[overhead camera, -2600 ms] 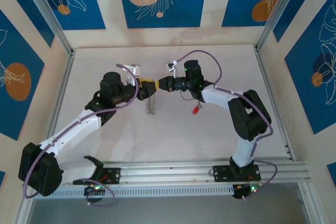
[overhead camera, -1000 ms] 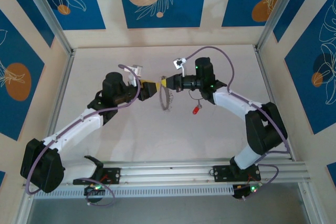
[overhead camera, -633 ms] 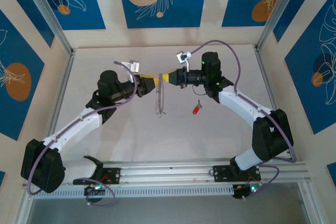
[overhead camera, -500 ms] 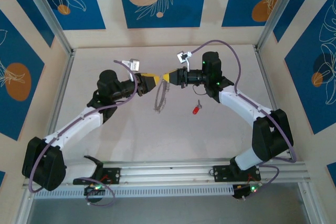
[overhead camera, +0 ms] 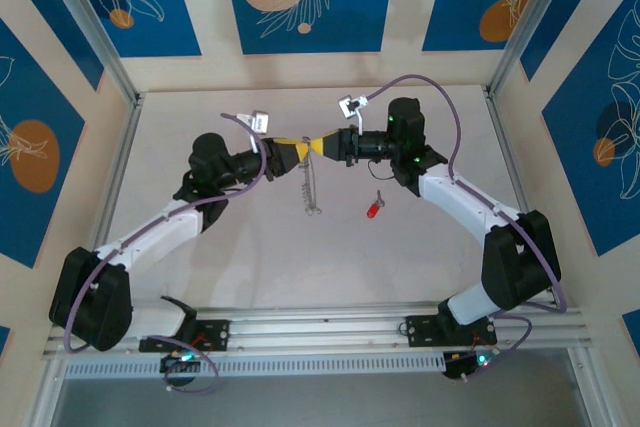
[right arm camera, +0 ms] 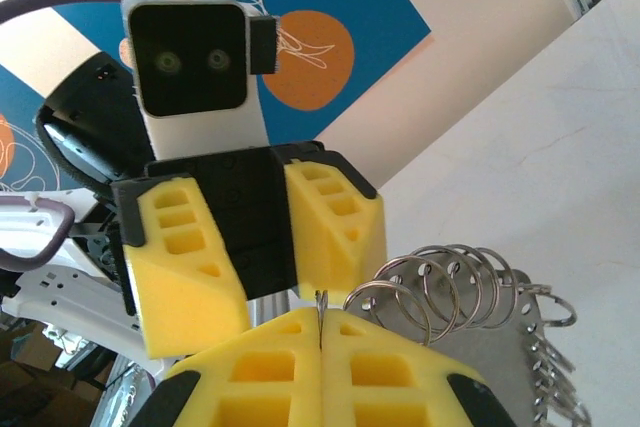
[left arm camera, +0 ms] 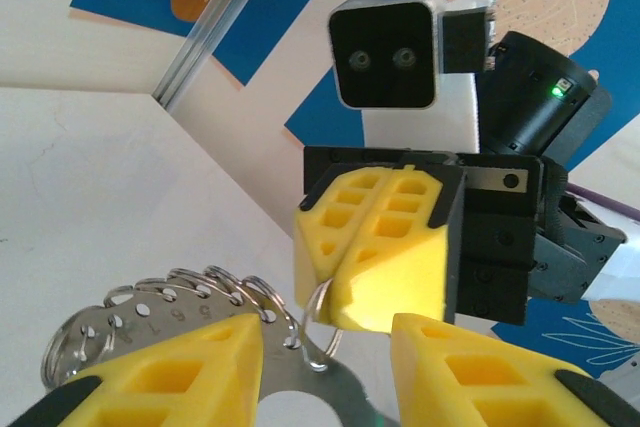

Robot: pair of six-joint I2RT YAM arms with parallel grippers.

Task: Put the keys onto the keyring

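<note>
The keyring (overhead camera: pixel 311 187) hangs as a thin silvery strand from my right gripper (overhead camera: pixel 318 146), above the middle of the table. Close up it is a row of silvery rings (right arm camera: pixel 450 287) threaded on a perforated metal strip (left arm camera: pixel 110 332). The right gripper (right arm camera: pixel 320 325) is shut on the end ring (left arm camera: pixel 322 309). My left gripper (overhead camera: pixel 297 150) faces it tip to tip, open (left arm camera: pixel 325 335), its yellow fingers (left arm camera: pixel 180 372) either side of that ring without gripping it. The red-headed key (overhead camera: pixel 373 211) lies on the table, right of the hanging rings and below the right arm.
The white tabletop (overhead camera: pixel 200 277) is fenced by aluminium rails (overhead camera: pixel 120 162) and blue patterned walls. Both arms reach in from the near edge and meet over the table's far middle.
The keyring stayed in the right gripper, which lifted it farther back. In the last half second the left gripper closed the gap to the right one's tips, and the rings hang straighter.
</note>
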